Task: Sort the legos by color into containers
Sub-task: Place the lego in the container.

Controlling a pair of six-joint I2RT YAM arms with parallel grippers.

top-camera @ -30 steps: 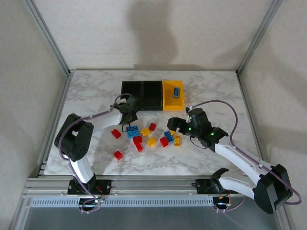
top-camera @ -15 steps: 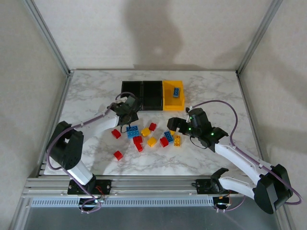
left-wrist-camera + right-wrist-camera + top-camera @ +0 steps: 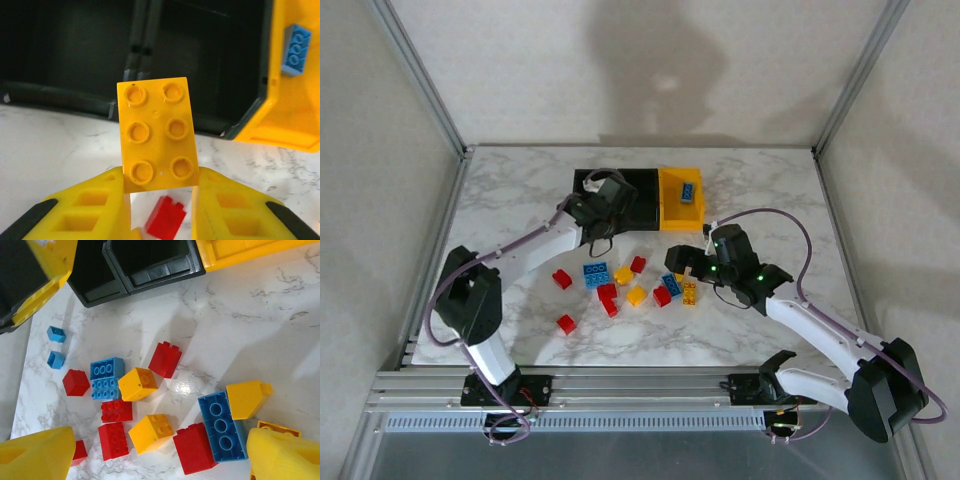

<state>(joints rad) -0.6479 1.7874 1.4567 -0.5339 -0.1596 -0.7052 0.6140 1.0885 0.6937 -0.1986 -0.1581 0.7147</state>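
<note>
Left tool clamps yellow lego near black containers, placing step; next move calls for going fwd over one & release, while right tool hangs spread w/ nothing.

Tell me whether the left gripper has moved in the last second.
Yes. The left gripper went away from the loose bricks, farther back to the black bins, shut on a yellow brick.

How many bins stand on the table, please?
3, joined in a row at the far side: left black bin, middle black bin, and yellow-orange bin on the right, which holds one blue brick. None seems hidden.
</note>
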